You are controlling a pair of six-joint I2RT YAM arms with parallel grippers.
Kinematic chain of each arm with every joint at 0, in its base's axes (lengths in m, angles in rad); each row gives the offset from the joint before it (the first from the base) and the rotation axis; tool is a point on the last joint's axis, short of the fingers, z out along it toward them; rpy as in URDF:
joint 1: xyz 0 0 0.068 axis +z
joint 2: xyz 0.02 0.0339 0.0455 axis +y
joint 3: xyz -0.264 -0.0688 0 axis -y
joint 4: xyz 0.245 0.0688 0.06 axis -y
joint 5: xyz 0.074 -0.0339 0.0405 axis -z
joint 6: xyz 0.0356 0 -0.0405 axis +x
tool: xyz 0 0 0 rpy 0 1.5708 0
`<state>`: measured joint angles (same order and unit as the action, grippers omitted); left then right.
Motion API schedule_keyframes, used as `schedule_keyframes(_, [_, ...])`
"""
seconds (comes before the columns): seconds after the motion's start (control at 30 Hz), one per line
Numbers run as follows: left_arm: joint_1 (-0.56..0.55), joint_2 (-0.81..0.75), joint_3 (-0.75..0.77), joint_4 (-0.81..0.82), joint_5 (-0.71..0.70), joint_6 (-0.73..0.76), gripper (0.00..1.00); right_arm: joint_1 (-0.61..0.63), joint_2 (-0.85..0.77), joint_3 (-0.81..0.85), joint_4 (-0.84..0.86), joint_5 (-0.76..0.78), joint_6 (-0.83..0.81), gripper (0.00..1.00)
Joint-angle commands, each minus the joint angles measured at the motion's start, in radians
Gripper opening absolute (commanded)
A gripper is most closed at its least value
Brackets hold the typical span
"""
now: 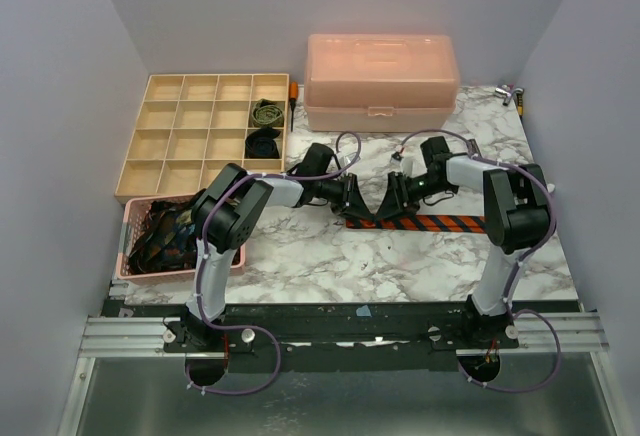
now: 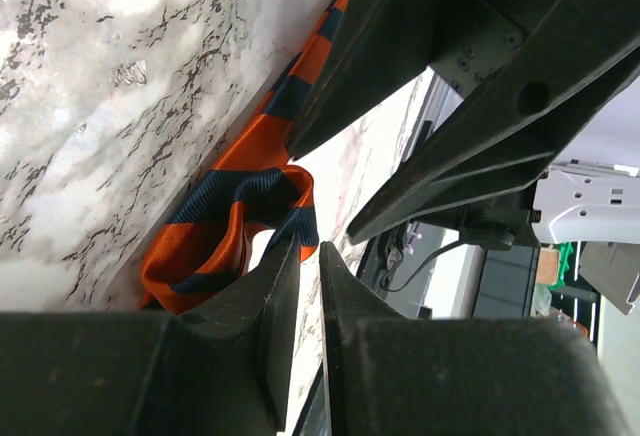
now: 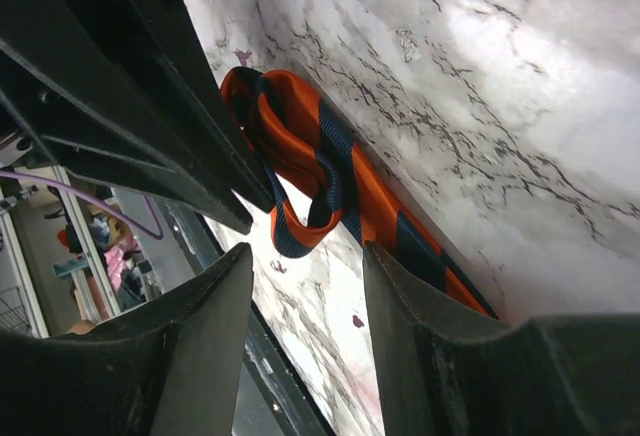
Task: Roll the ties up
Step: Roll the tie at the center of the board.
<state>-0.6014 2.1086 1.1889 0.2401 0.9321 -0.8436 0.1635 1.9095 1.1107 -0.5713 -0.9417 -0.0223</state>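
An orange-and-navy striped tie [image 1: 440, 223] lies flat along the marble table [image 1: 300, 256]. Its left end is curled into a loose loop [image 2: 240, 221], which the right wrist view also shows [image 3: 300, 171]. My left gripper [image 2: 309, 254] sits right at that loop, its jaws a narrow slit apart with only marble showing between them. From the other side, my right gripper [image 3: 307, 248] faces the loop, about half open with nothing between its fingers. From above, the two grippers [image 1: 352, 204] [image 1: 392, 201] meet tip to tip over the tie's end.
A wooden compartment tray [image 1: 180, 136] at back left holds an olive rolled tie [image 1: 266, 113] and a dark one [image 1: 262, 143]. A pink basket [image 1: 130, 246] of loose ties stands at near left. A pink lidded box [image 1: 380, 81] stands at the back.
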Motion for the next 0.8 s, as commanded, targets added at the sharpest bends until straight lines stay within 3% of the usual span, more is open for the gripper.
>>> schedule_keyframes(0.0, [0.003, 0.016, 0.002, 0.036, 0.027, -0.012, 0.15, 0.026, 0.035, 0.009, 0.045, 0.040, 0.020, 0.50])
schedule_keyframes(0.13, [0.005, 0.022, 0.005, 0.034, 0.023, -0.015, 0.14, 0.045, 0.059, 0.005, 0.071, 0.046, 0.053, 0.43])
schedule_keyframes(0.3, [0.009, -0.015, -0.010, 0.044, 0.034, 0.018, 0.16, 0.050, 0.061, 0.008, 0.072, 0.077, 0.051, 0.21])
schedule_keyframes(0.37, [0.010, -0.089, -0.023, -0.037, -0.002, 0.151, 0.28, 0.050, 0.052, 0.012, 0.060, 0.086, 0.040, 0.15])
schedule_keyframes(0.47, [0.009, -0.220, -0.044, -0.181, -0.071, 0.415, 0.58, 0.051, 0.056, 0.024, 0.035, 0.087, 0.033, 0.12])
schedule_keyframes(0.57, [0.005, -0.322, -0.077, -0.294, -0.155, 0.636, 0.77, 0.050, 0.070, 0.034, 0.011, 0.079, -0.005, 0.10])
schedule_keyframes(0.77, [-0.066, -0.441, -0.137, -0.391, -0.352, 0.981, 0.85, 0.050, 0.086, 0.032, -0.015, 0.072, -0.038, 0.09])
